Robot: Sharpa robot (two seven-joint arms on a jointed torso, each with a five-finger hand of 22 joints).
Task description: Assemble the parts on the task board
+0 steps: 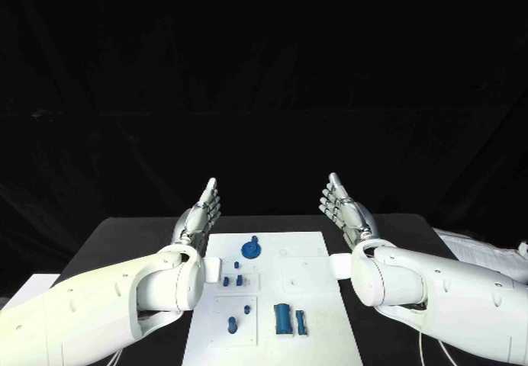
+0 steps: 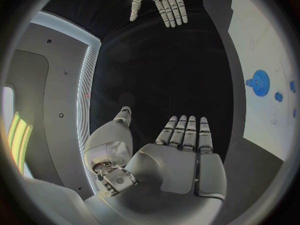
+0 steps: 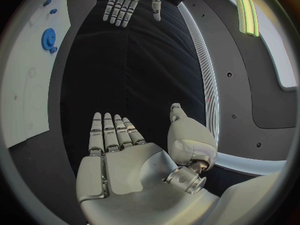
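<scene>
Blue parts [image 1: 283,318] lay at the board's [image 1: 303,263] 6 o'clock end, a gear [image 1: 251,248] toward 11. Left hand [image 1: 198,215] and right hand [image 1: 346,211] hovered flat, released, flanking it, probably keeping it unobstructed.

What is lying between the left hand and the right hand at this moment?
In the head view, the far end of the task board with the round blue gear lies between the left hand and the right hand.
</scene>
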